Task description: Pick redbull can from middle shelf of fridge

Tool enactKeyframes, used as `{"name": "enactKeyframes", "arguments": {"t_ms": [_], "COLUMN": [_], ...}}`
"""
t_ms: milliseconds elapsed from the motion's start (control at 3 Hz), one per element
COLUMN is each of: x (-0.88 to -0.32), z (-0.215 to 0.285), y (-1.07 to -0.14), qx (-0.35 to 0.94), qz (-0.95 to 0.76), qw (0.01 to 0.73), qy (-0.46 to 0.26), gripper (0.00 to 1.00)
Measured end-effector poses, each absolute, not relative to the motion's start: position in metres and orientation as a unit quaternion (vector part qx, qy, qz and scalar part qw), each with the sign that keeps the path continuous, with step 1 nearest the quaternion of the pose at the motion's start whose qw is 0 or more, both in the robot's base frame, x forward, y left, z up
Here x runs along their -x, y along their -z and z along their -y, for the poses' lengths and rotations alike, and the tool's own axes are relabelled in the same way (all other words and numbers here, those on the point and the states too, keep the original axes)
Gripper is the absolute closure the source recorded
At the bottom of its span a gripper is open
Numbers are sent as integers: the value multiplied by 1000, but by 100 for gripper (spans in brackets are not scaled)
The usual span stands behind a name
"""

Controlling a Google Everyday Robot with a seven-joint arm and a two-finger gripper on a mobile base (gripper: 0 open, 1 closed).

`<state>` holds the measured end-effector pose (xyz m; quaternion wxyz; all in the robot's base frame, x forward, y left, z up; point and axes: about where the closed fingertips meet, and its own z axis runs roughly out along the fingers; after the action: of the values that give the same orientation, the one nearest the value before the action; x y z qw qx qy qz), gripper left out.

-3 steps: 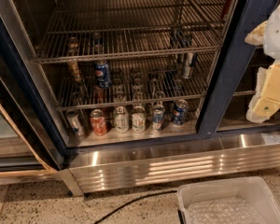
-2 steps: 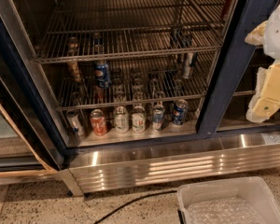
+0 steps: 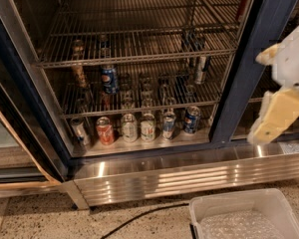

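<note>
The fridge (image 3: 249, 63) stands open in front of me with wire racks inside. The redbull can (image 3: 202, 68), slim and silver-blue, stands upright at the back right of the middle shelf (image 3: 139, 106). A stouter blue Pepsi can (image 3: 108, 78) and a brownish can (image 3: 78, 74) stand on the same rack to the left. My gripper (image 3: 265, 91), white with cream fingers (image 3: 276, 116), hangs outside the fridge at the right, in front of the dark blue door post. It is open, empty, and well to the right of the redbull can.
On the fridge floor stands a row of cans: a silver one (image 3: 79, 131), a red one (image 3: 105, 131), two white ones (image 3: 138, 127), a blue-silver one (image 3: 168, 125), a Pepsi (image 3: 191, 119). A white plastic bin (image 3: 239, 205) and a black cable (image 3: 139, 218) lie on the floor below.
My gripper has moved a little down and to the left, toward the fridge opening. The cans have not moved.
</note>
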<state>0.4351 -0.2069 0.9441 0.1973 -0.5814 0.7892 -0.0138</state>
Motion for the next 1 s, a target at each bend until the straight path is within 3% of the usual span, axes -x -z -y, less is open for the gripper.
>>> {"name": "enactKeyframes", "arguments": {"t_ms": [1000], "x": [-453], "z": [172], "y": [-801], "qx": [592], "qz": [-765], "qw": [254], "qy": [-12], "gripper": [0]}}
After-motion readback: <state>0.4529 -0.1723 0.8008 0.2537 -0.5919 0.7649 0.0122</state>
